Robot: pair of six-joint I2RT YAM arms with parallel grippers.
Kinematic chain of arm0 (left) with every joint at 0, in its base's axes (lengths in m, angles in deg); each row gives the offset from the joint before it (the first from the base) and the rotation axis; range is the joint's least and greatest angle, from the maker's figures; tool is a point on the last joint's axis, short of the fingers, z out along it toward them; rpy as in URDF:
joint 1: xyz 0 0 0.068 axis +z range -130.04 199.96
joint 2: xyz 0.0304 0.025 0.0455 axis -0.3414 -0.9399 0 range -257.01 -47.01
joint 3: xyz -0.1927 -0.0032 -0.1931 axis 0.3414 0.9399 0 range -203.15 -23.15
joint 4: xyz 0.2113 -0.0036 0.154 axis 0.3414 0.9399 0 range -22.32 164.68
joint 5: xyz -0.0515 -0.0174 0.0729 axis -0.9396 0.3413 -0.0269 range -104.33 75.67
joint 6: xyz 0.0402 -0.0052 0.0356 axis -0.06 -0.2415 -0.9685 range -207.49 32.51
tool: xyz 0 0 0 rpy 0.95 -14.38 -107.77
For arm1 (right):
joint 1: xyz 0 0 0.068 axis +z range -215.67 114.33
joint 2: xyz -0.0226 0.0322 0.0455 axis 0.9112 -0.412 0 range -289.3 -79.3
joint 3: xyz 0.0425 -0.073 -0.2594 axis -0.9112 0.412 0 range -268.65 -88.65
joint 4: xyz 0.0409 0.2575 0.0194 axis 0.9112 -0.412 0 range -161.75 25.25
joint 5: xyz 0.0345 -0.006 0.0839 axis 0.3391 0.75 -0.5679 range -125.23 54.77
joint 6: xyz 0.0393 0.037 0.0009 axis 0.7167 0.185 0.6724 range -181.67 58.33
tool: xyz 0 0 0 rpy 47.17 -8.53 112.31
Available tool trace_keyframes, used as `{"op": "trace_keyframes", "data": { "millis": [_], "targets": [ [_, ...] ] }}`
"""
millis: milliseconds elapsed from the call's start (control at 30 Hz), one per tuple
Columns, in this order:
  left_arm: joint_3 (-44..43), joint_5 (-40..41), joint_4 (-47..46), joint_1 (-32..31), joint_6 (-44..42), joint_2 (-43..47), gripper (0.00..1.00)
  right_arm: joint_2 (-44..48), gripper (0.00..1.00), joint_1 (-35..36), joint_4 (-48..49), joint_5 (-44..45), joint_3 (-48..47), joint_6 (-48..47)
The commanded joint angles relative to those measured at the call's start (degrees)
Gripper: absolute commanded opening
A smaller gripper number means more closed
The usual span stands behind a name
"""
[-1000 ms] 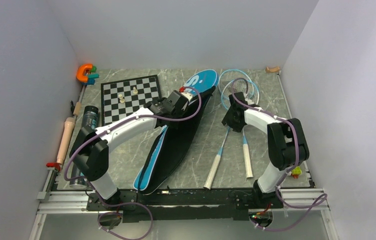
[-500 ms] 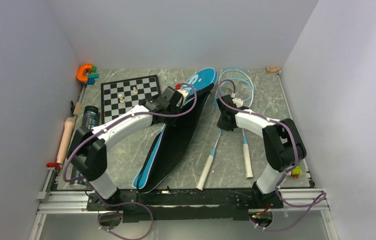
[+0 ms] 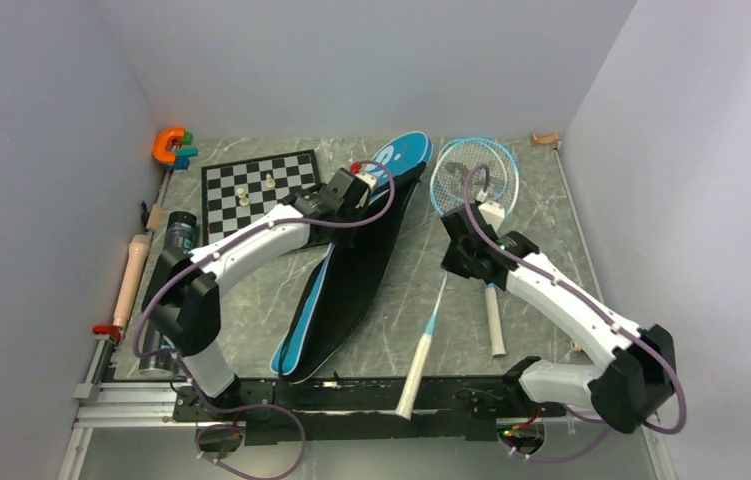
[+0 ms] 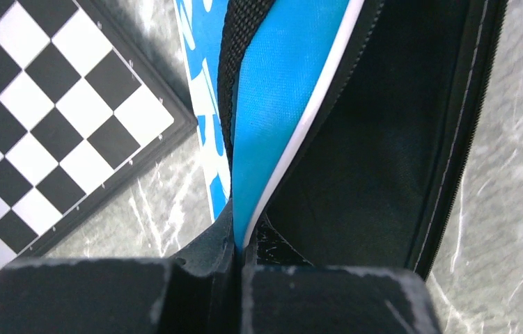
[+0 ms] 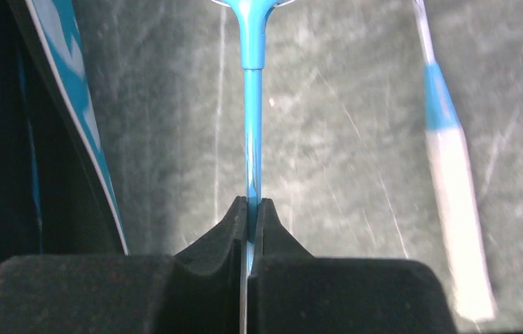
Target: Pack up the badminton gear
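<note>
The blue bag (image 3: 406, 155) lies open, its black inside (image 3: 351, 285) facing up. My left gripper (image 3: 351, 186) is shut on the edge of the bag's blue flap (image 4: 279, 90), held between its jaws (image 4: 241, 240). My right gripper (image 3: 463, 250) is shut on the thin blue shaft (image 5: 253, 104) of one racket (image 3: 473, 178), right at its fingertips (image 5: 251, 207). That racket's beige handle (image 3: 414, 372) reaches over the front rail. The second racket's handle (image 3: 494, 322) lies on the table to the right, and also shows in the right wrist view (image 5: 457, 229). A black tube (image 3: 177, 240) lies at the far left.
A chessboard (image 3: 256, 188) with small pale pieces sits left of the bag, its corner close to the flap (image 4: 49, 125). An orange clamp (image 3: 169, 145) is in the back left corner. A wooden rod (image 3: 131, 280) lies along the left wall. Walls close in on three sides.
My right gripper has shut on a racket shaft and drawn that racket toward the near edge, so its handle now overhangs the front rail. The left gripper stayed almost in place with the flap.
</note>
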Motion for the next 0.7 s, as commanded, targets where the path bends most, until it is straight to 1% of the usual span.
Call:
{"op": "trace_keyframes", "data": {
  "millis": [0, 67, 167, 233, 367, 433, 667],
  "targets": [
    [-10.25, 2.55, 3.24, 0.04, 3.85, -6.46, 0.0, 5.86, 0.0, 3.19, -15.03, -0.3, 0.47, 5.99],
    [-14.98, 1.5, 5.35, -0.07, 4.54, -9.14, 0.0, 7.7, 0.0, 4.93, -17.92, -1.15, 0.92, 6.79],
    [-17.87, 1.04, 6.17, -0.35, 4.99, -11.89, 0.0, 9.07, 0.0, 8.79, -19.67, -2.75, 1.27, 8.19],
    [-18.75, 0.45, 6.21, -0.36, 4.68, -13.22, 0.0, 8.32, 0.0, 11.52, -20.02, -3.77, 0.3, 8.6],
    [-18.49, 1.32, 4.77, -0.32, 3.99, -14.76, 0.0, 3.33, 0.0, 17.53, -24.55, -1.49, -5.48, 10.17],
    [-19.24, 1.76, 5.33, -0.27, 3.48, -15.91, 0.0, 0.46, 0.0, 21.67, -26.17, -0.09, -8.0, 10.41],
    [-19.36, 1.27, 5.13, -0.31, 3.14, -15.31, 0.0, -7.6, 0.0, 29.09, -27.93, 1.43, -12.98, 9.47]
  ]
}}
